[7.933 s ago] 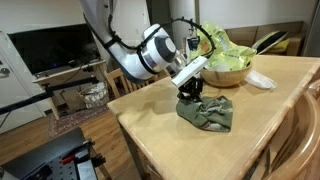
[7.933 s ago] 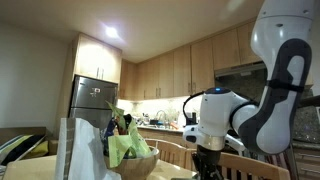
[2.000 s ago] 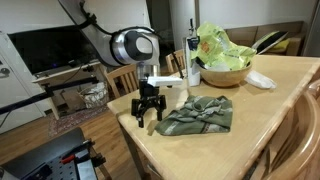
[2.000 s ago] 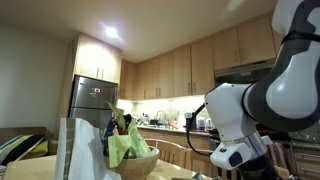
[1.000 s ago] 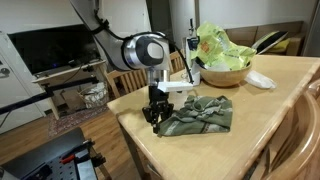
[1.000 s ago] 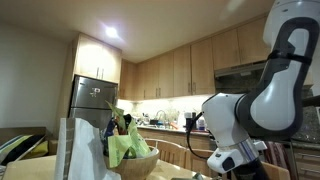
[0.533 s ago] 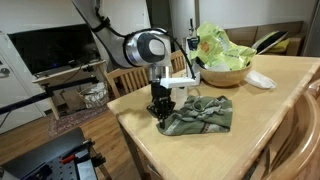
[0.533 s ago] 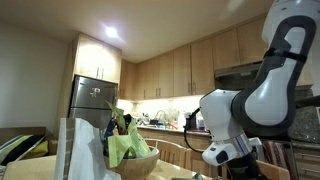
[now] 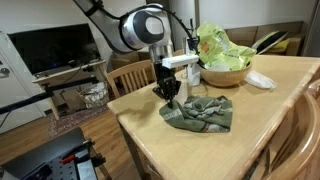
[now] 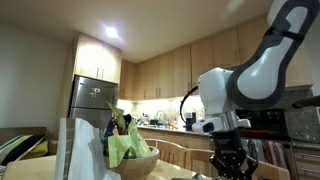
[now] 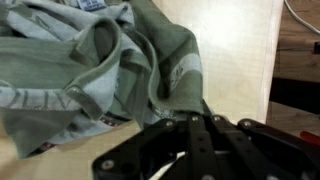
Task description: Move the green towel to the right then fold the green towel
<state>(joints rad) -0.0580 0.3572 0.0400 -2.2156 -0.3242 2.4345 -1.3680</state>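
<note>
1. The hand [image 9: 170,96] is clenched on one edge of the green towel [image 9: 203,114]. In the wrist view, the hand [image 11: 196,122] has its jaws shut on a hem, with rumpled folds spreading beyond them.
2. The towel lies crumpled on the desk [image 9: 280,110], near the desk's front corner. You cannot tell whether the pinched edge is lifted clear.
3. In an exterior view, the bulk of the cloth extends away from the hand to the right. Its long axis runs along that line.
4. Expect the cloth to trail if you pull away from the bulk. Moving to the right would likely lay the edge over the rest.
</note>
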